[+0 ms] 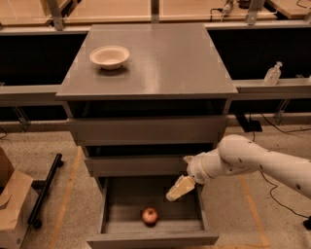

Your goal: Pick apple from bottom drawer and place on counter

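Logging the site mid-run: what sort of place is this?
Likely a robotics lab, not a home: a freestanding matte-grey slab counter over plain grey drawers, pale wooden tabletops behind, loose cables on the floor. The cream two-finger gripper hangs above the open grey bottom drawer.

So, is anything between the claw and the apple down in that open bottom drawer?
Nothing visible does. The claw hangs over the right side of the bottom drawer, up and to the right of the apple, which lies alone on the tray floor. The drawer is pulled out and open on top.
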Action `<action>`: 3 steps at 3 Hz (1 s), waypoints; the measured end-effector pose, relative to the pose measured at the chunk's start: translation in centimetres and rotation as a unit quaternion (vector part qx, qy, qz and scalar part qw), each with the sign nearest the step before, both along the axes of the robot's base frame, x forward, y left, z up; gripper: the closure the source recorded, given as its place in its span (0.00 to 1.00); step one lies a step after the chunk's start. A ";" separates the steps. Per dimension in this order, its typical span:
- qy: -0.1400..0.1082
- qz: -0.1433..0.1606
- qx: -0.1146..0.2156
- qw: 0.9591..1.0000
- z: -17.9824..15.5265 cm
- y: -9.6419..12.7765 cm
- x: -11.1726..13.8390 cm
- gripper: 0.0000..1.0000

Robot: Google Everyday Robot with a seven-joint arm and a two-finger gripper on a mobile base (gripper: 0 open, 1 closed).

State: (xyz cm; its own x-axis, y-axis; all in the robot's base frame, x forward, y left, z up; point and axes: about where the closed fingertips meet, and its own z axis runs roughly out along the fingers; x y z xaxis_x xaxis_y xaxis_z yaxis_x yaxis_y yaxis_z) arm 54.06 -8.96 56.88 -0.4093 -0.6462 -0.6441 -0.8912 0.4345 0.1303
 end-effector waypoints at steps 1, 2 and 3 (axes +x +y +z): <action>0.000 -0.006 0.004 1.000 -1.0 0.4 0.5 0.00; 0.013 0.001 0.006 1.000 -2.0 0.7 0.2 0.00; 0.024 -0.001 0.003 1.000 -5.8 1.4 -0.6 0.00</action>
